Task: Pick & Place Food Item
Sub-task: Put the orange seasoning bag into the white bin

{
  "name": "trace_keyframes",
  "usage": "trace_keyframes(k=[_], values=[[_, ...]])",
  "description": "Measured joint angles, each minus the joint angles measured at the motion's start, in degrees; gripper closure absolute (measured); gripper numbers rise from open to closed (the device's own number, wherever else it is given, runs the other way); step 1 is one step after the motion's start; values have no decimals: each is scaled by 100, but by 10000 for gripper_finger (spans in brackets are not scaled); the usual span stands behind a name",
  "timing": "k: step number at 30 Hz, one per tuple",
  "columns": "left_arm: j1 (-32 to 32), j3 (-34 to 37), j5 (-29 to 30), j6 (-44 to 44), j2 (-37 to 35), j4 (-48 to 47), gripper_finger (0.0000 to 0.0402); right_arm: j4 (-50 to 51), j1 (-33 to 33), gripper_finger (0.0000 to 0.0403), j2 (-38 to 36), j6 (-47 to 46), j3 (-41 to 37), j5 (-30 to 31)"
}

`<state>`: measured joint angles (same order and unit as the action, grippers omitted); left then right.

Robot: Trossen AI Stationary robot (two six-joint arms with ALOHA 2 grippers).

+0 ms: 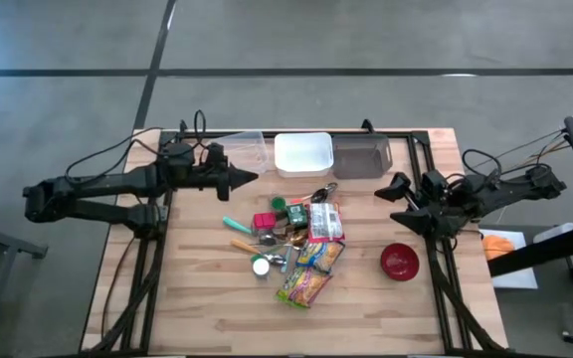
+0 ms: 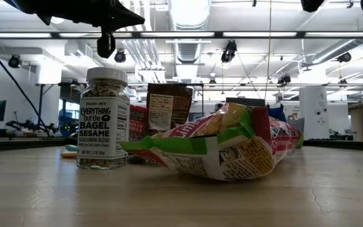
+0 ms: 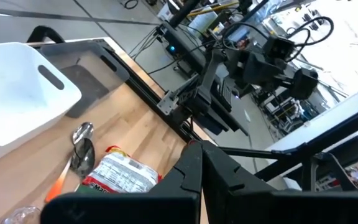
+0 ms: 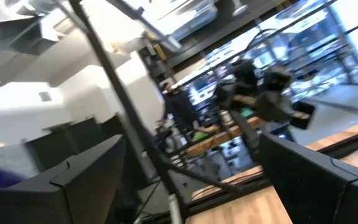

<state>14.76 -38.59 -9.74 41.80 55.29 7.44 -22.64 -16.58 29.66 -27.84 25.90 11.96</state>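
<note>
Table point(image 1: 197, 298) first: light wood, dark frame, with all the goods heaped near its middle. Along the far edge stand three tubs side by side, a clear container point(image 1: 245, 151), a white bin point(image 1: 302, 154) and a grey bin point(image 1: 362, 156); I judge one of these is where the food is meant to go, though I cannot tell which. My left arm reaches in from the left side, its pincer point(image 1: 250, 178) with fingers pressed together and holding nothing, hanging above the table just in front of the clear container and pointing toward the heap. My right arm sits at the right edge, its pincer point(image 1: 396, 202) spread wide and empty, well apart from the pile, with a red bowl point(image 1: 400, 262) on the table close by on the near side. The food lies loose in the heap: a green and yellow snack bag point(image 1: 305, 287) at the near end, a red and white packet point(image 1: 325, 222) behind it, a seasoning jar point(image 2: 103, 120) standing upright just beside the bag, and cutlery and small bits mixed between them. Nothing is gripped, so I judge this the opening step, before any approach. Next move calls for picking one item, likely the bag on the outside of the pile, bringing the spread pincer over it and lowering squarely so neighbours are not dragged.
</note>
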Motion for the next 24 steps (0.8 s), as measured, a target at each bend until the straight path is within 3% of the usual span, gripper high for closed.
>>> trace_keyframes(k=[5, 24], values=[[0, 2, -15, 11, 0, 0, 401, 1, 4, 37, -1, 131, 3, 413], [-4, 0, -35, 168, 0, 215, 401, 2, 0, 37, 8, 149, 3, 462]])
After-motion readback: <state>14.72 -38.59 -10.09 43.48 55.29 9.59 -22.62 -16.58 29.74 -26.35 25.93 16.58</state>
